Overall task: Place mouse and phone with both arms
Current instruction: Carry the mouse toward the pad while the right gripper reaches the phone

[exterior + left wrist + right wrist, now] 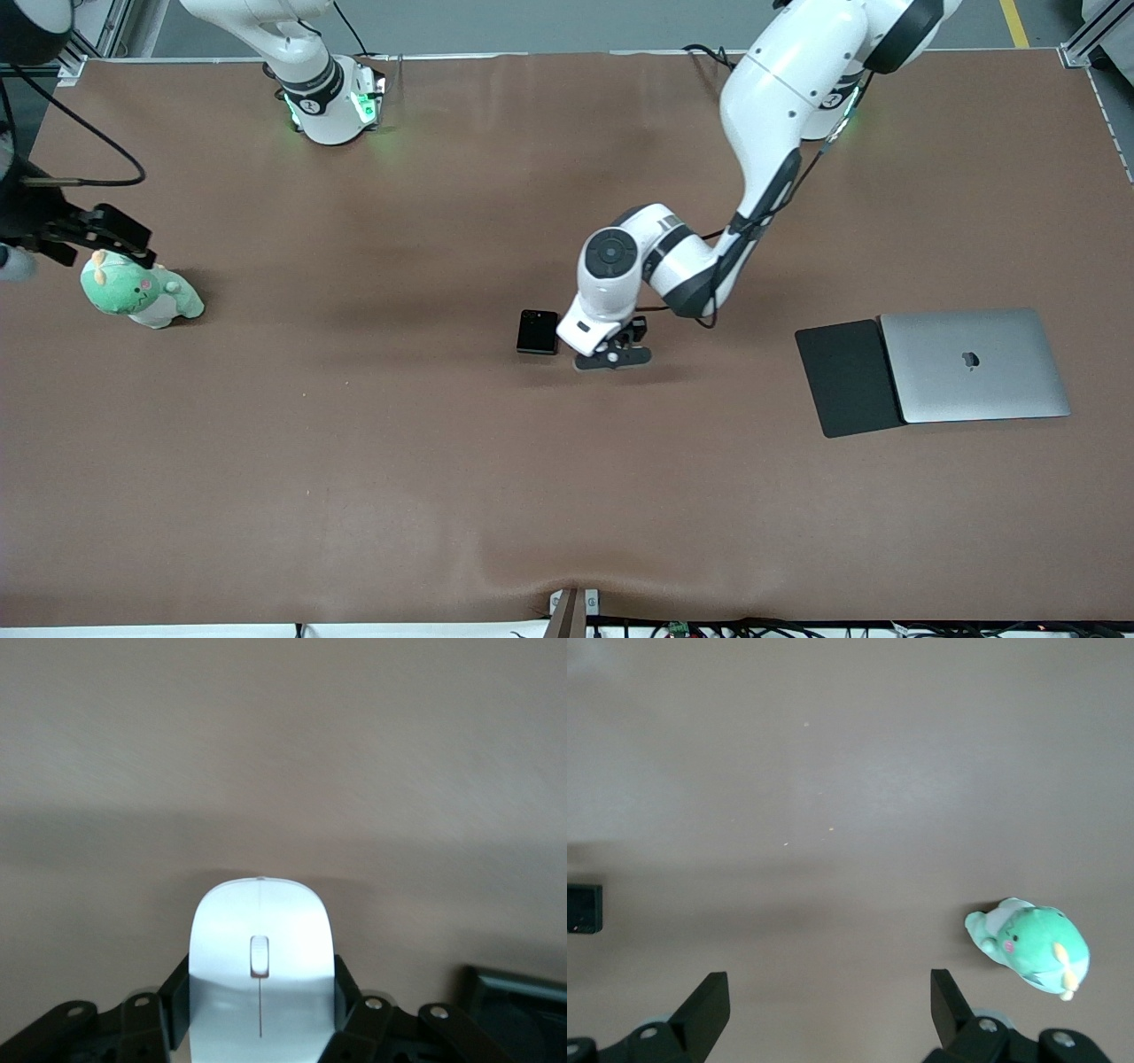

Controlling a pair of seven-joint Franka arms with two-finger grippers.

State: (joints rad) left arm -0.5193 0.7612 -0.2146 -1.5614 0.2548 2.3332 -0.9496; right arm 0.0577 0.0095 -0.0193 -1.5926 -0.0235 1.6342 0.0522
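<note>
Down at mid-table: left gripper clamped on smooth white oval mouse, just beside small glossy black phone. Up over green plush toy: right gripper, fingers spread, empty, moving.

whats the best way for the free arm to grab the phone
The phone lies flat on the table beside the left gripper, which is shut on the mouse. The open right gripper should probably come straight down and pinch its two longer edges across the narrower width, since only those thin sides offer purchase.
</note>
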